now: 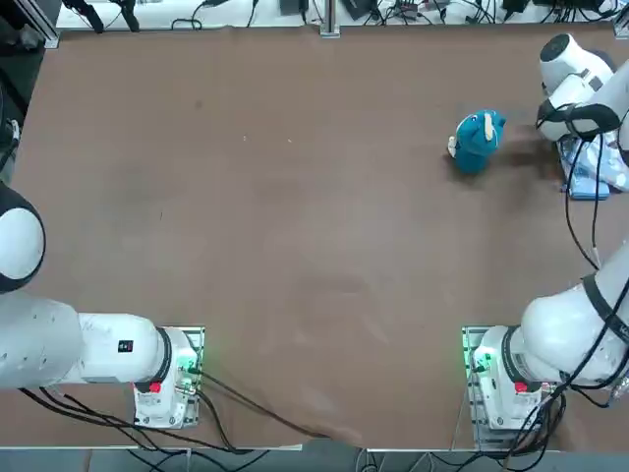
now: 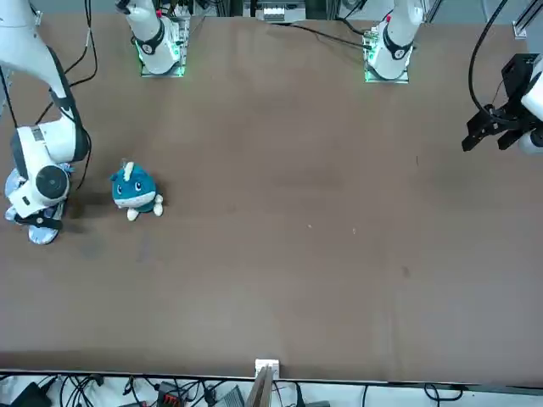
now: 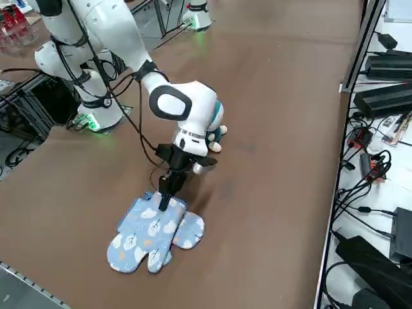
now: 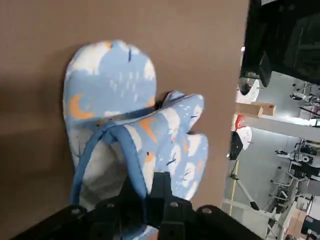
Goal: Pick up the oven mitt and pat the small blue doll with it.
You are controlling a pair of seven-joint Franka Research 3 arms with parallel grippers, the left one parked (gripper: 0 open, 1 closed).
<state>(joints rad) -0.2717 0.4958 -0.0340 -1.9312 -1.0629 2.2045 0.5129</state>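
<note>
Item 1: oven mitt (image 3: 145, 233). Soft fabric, light blue, patterned with white cloud shapes and small orange moons; plain blue edging at the cuff. It lies at the far right part of the desk (image 1: 295, 226), beneath the working arm (image 3: 125, 32). The rounded ends and a thumb-like part spread out from the cuff. A further rounded lobe (image 4: 110, 80) in the same print shows beside the main part; whether it belongs to the same piece cannot be told. The cuff stands partly open, its grey-white inside showing.

Item 2: right gripper (image 4: 150, 187). Black, two-fingered, pointing down at the cuff end of the oven mitt. Its fingers are closed on the blue-edged cuff, pinching the fabric between them. The cuff end of the mitt is raised from the desk.

Item 3: small blue doll (image 2: 136, 188). Plush, rounded, teal-blue, with a cream crest on the head, two dark eyes, a white lower face and white-tipped parts below. It sits on the desk to the left of the mitt and apart from it, its face turned away from the robot's side. In the right side view, the arm hides much of it.
</note>
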